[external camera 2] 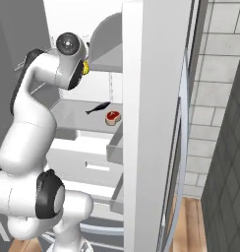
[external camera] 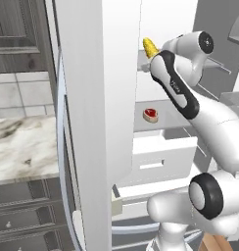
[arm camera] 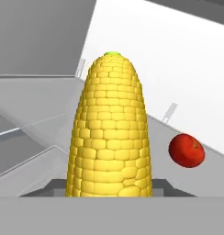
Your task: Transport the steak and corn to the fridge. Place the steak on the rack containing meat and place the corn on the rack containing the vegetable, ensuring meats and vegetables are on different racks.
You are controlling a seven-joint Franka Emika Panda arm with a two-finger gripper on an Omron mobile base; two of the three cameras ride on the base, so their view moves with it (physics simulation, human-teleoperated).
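My gripper (arm camera: 111, 184) is shut on the corn (arm camera: 111, 133), a bright yellow cob that stands up from the jaws. In the left base view the corn (external camera: 150, 47) is inside the open fridge (external camera: 94, 122) at the height of the upper rack. The vegetable (arm camera: 186, 150), a glossy red ball, lies on that rack a little to the right of the cob and apart from it. One rack lower lies the steak (external camera: 151, 114) (external camera 2: 112, 116), beside a dark fish-shaped item (external camera 2: 98, 107). My fingertips are mostly hidden behind the cob.
The fridge door (external camera 2: 151, 123) stands open on the right of the arm. White drawers (external camera: 158, 159) sit under the steak's rack. A marble counter (external camera: 23, 147) with dark cabinets lies to the fridge's left, and a tiled wall (external camera 2: 215, 98) to its right.
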